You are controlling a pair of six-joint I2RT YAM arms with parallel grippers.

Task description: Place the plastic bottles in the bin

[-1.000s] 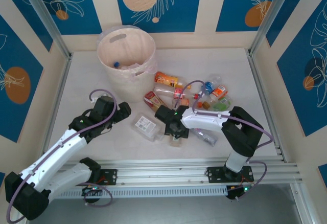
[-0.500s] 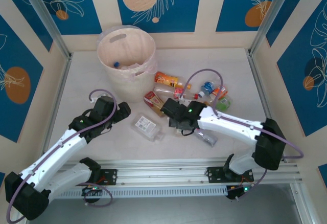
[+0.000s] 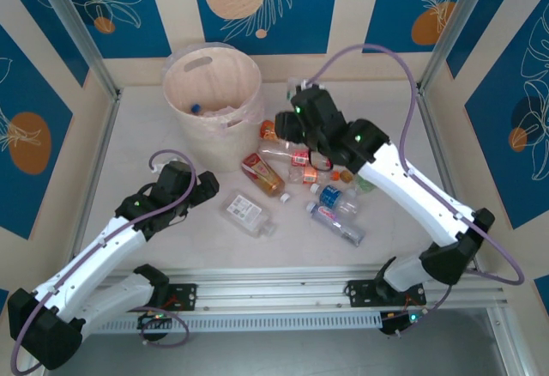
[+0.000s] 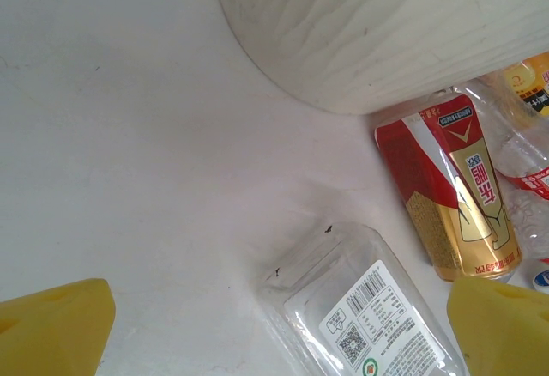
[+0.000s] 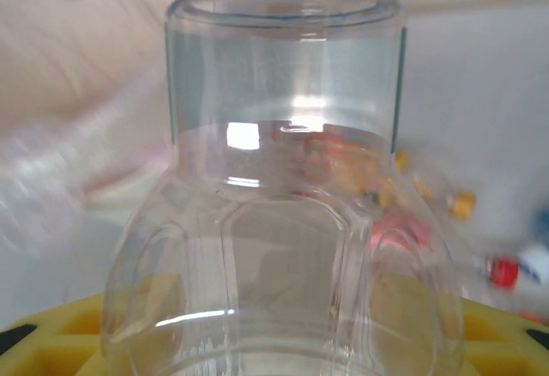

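Note:
My right gripper hangs in the air just right of the bin, shut on a clear, label-less plastic bottle whose neck points away from the yellow fingers. Other plastic bottles lie on the table: a red-and-gold one, one with a blue label, and a flat clear one with a white label. My left gripper is open and well above the table, just left of that flat bottle, not touching it. A bottle with a blue cap lies inside the bin.
More bottles are heaped right of centre, below the right arm. The bin's wall stands close ahead of the left gripper, with the red-and-gold bottle beside it. Metal frame posts bound the table.
The right arm has risen from the bottle pile and swung back towards the bin with the clear bottle gripped. Bottles in the pile shifted. The left arm has stayed still.

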